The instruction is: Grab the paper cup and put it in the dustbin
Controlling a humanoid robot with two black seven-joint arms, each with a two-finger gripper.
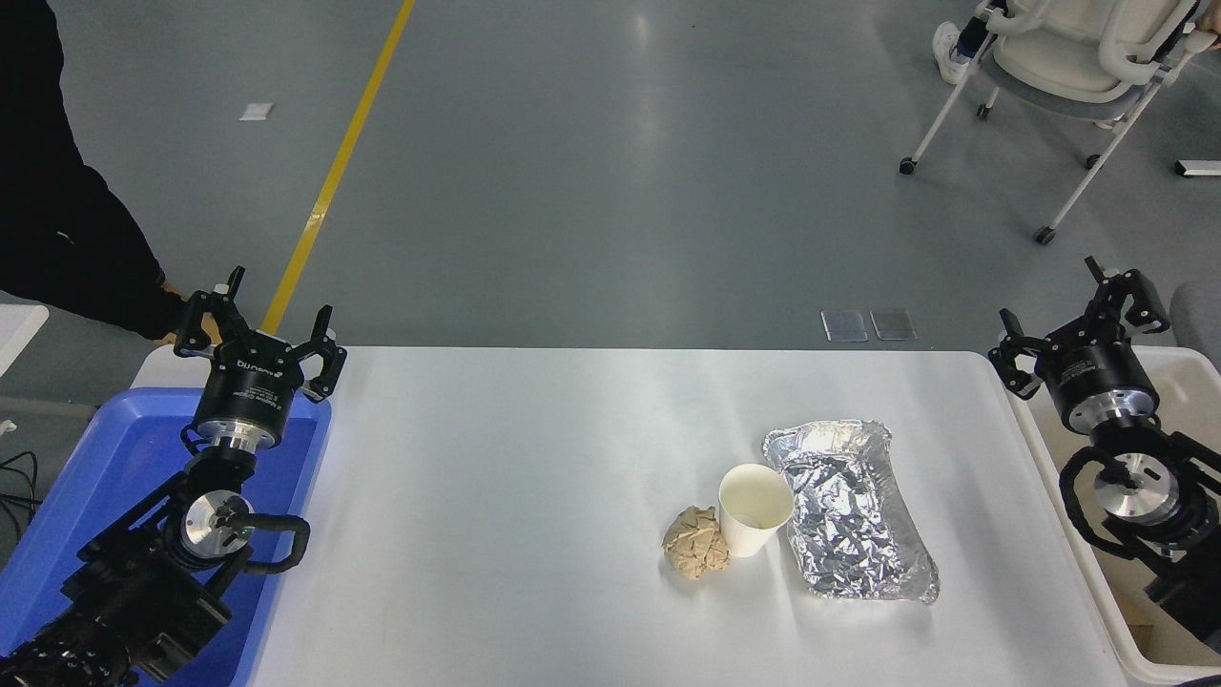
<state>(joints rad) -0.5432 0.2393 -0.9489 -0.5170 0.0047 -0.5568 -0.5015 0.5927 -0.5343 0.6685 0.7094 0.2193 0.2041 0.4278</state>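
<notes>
The white paper cup (754,509) stands upright on the white table (534,477), between a crumpled tan paper ball (695,542) on its left and a foil tray (849,509) on its right. The off-white dustbin (1097,582) sits at the table's right edge, mostly behind my right arm. My right gripper (1073,310) is open and empty, above the dustbin's far corner, well right of the cup. My left gripper (256,320) is open, parked over the blue tub at the left.
A bright blue tub (86,496) sits at the table's left edge. A person in black (57,229) stands at the far left. A wheeled chair (1059,67) stands on the floor at the far right.
</notes>
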